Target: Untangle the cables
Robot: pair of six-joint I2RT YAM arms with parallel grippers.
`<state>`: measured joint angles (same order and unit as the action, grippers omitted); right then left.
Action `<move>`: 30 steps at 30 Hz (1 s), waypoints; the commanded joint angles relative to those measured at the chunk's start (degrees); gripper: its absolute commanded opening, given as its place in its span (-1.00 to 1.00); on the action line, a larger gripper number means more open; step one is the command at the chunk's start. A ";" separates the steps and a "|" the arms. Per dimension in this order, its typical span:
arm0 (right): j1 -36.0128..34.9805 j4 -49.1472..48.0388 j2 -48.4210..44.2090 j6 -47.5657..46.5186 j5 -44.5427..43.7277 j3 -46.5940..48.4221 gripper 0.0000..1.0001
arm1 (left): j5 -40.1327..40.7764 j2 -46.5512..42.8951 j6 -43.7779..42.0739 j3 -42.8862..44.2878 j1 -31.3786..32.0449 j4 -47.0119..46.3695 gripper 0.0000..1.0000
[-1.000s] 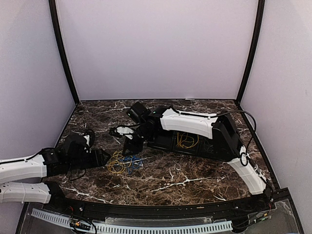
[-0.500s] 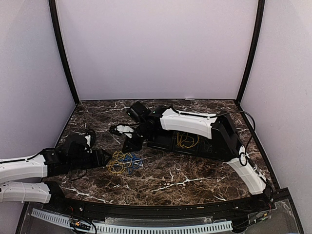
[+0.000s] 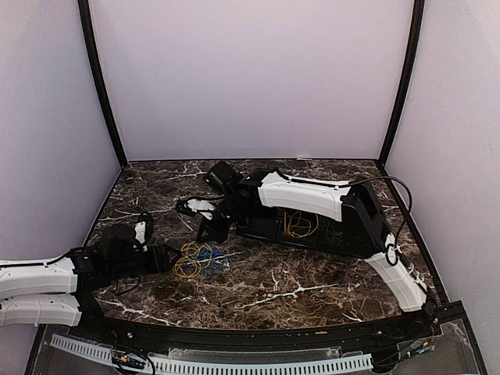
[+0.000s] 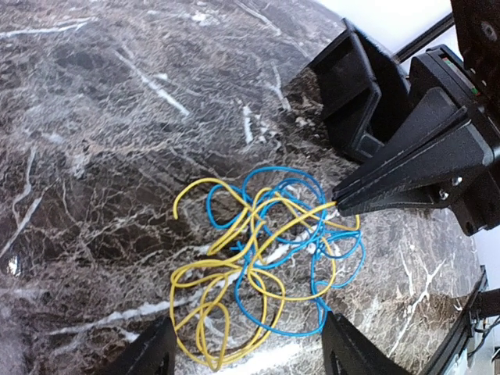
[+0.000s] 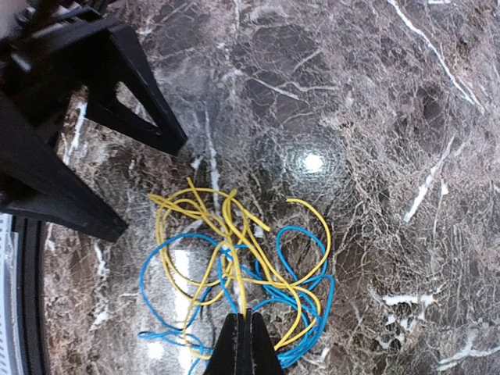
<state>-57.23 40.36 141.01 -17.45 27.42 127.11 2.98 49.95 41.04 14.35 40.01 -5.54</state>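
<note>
Yellow and blue cables (image 3: pixel 201 259) lie in one loose knot on the table (image 3: pixel 297 285), near its front left and between the two grippers. The yellow cable (image 5: pixel 234 234) and the blue cable (image 5: pixel 308 269) cross and thread through each other many times. A free yellow end curls out on one side.

The right gripper (image 5: pixel 248 322) comes down on the knot's far edge with its fingers pressed together. A yellow strand runs straight into the tip, so it appears to be pinching the yellow cable. The left gripper (image 3: pixel 168 258) sits low at the knot's near edge, spread wide and gripping nothing. I cannot tell whether it touches the wires.

Judged from this, the main risk is that nothing anchors the bundle. If the right arm draws away, the whole knot may slide along instead of parting. The blue loops wound round the yellow cable could also cinch tighter. The wire is thin and may slip from the pinch. If the left gripper closes carelessly, it might catch both colours at once.

A second yellow coil (image 3: pixel 299 224) rests in a black tray (image 3: pixel 269 228) under the right arm, well apart from the knot.

The table is dark, glossy marble-patterned stone with white veins, and it mirrors a lamp. Pale lilac walls with black corner posts enclose it.
</note>
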 commanded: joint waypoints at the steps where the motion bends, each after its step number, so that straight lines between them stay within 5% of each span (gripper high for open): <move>1: -0.24 -1.49 -9.41 2.26 4.01 -1.94 -1.00 | -1.68 -3.97 -3.40 -4.84 0.30 -14.83 0.39; 10: -1.50 -2.83 -14.68 4.74 9.85 -3.56 -1.00 | -2.21 9.25 -7.52 -0.06 0.51 -29.82 0.37; 15: -1.76 -1.82 -17.90 3.75 16.48 -2.89 -1.00 | -1.91 24.30 -7.19 4.22 0.51 -36.36 0.07; 20: -1.83 0.98 -23.69 -1.09 19.24 -1.05 -1.00 | -0.83 35.56 -5.19 6.12 0.51 -39.73 -0.45; 30: 2.54 4.84 -38.27 -9.50 11.53 -1.39 -1.00 | -0.75 39.91 -4.92 6.47 0.51 -37.87 -0.35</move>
<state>-57.47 47.40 112.44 -23.38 37.21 123.98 0.05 88.55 36.34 21.93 41.04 -49.04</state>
